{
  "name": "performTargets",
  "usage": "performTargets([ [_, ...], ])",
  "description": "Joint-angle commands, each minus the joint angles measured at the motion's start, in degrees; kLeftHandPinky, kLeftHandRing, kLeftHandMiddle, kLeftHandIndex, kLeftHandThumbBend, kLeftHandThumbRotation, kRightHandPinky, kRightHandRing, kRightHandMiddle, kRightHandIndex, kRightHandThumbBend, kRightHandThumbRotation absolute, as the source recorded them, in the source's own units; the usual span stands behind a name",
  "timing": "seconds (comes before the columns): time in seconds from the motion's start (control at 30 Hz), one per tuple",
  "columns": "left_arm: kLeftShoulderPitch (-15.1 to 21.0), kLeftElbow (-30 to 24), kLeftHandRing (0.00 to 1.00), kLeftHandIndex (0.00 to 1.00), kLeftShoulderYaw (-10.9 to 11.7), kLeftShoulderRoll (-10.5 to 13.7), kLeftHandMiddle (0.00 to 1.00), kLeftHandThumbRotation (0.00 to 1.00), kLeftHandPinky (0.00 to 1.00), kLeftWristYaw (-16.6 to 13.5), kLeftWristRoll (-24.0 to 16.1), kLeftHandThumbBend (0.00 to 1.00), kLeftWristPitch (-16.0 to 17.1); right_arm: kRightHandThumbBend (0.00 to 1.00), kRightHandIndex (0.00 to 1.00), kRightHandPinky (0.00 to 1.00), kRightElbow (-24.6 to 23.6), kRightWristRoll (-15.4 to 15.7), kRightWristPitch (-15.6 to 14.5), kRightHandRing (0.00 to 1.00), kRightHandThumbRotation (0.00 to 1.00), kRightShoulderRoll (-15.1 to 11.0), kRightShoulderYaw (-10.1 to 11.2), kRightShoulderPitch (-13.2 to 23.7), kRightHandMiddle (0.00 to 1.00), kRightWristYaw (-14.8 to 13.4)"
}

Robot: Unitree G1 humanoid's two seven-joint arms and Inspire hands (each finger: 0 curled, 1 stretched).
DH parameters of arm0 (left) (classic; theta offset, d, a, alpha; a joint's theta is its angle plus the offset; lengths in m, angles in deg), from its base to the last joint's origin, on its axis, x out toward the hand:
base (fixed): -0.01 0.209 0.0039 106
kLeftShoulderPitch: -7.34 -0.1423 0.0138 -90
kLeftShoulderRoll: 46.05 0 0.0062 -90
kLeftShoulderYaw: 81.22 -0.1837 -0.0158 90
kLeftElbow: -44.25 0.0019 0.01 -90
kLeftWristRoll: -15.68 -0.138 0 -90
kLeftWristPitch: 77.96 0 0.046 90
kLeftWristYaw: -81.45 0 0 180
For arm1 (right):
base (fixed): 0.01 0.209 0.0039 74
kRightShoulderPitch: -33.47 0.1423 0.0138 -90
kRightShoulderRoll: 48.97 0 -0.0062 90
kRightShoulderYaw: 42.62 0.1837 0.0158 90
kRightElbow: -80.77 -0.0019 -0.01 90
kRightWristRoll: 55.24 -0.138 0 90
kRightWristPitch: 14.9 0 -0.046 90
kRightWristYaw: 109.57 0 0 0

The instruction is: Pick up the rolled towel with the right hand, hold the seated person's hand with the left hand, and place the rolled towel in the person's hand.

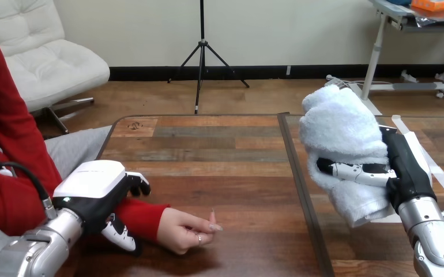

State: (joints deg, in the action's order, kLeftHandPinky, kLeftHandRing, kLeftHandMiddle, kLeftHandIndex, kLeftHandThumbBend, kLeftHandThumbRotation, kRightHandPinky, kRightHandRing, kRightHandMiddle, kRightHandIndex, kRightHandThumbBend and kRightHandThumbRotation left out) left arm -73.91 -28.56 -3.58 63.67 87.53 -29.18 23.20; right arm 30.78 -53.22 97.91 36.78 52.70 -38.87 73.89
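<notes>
Widest thing in front of me is the wooden table (219,144), with a dark seam running near to far a little right of centre. White tape lines lie on its right part, partly hidden behind my right arm.

Next, the rolled towel (338,130): white, thick and fluffy, over the right part of the table. It stands roughly on end, leaning a bit to the left, and its top reaches past the table's far edge from where I look. My right hand (407,167) has it; the fingers (352,171) are wrapped across the front of the roll about two thirds of the way down, and the towel bulges above and below them. I can't tell whether its lower end touches the table.

Over to the near left. My left hand (93,182) sits on the person's wrist, right on the red sleeve (142,216). Its fingers are curled over the far side of the sleeve, with the thumb under the near side, and it is still closing round the wrist.

Smallest of all, the person's hand (185,228) rests on the table just right of my left hand. Its fingers are loosely curled and point right, well apart from the towel.
</notes>
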Motion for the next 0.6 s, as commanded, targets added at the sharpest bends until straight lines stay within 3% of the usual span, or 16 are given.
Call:
performTargets([
  [0.0, 2.2, 2.73, 0.43, 0.51, -0.45, 0.92, 0.47, 0.0, 0.37, -2.47, 0.68, 0.83, 1.82, 0.87, 0.41, 0.26, -3.81, -0.95, 1.78, 0.32, 0.0, -0.39, 1.53, 2.54, 0.38, -0.34],
  [0.3, 2.17, 3.6, 0.38, 0.43, -0.67, 0.62, 0.41, 0.0, 0.33, -2.32, 2.0, 0.8, 3.58, 0.87, 0.41, 0.25, -4.2, -0.92, 1.12, 0.31, 0.0, -0.28, 1.56, 2.5, 0.37, -0.56],
  [0.57, 2.17, 3.13, 0.37, 0.41, -0.73, 0.44, 0.41, 0.0, 0.31, 0.17, 3.55, 0.78, 3.07, 0.86, 0.41, 0.26, -4.12, -1.18, 1.28, 0.32, 0.0, -0.14, 1.69, 2.57, 0.38, -0.51],
])
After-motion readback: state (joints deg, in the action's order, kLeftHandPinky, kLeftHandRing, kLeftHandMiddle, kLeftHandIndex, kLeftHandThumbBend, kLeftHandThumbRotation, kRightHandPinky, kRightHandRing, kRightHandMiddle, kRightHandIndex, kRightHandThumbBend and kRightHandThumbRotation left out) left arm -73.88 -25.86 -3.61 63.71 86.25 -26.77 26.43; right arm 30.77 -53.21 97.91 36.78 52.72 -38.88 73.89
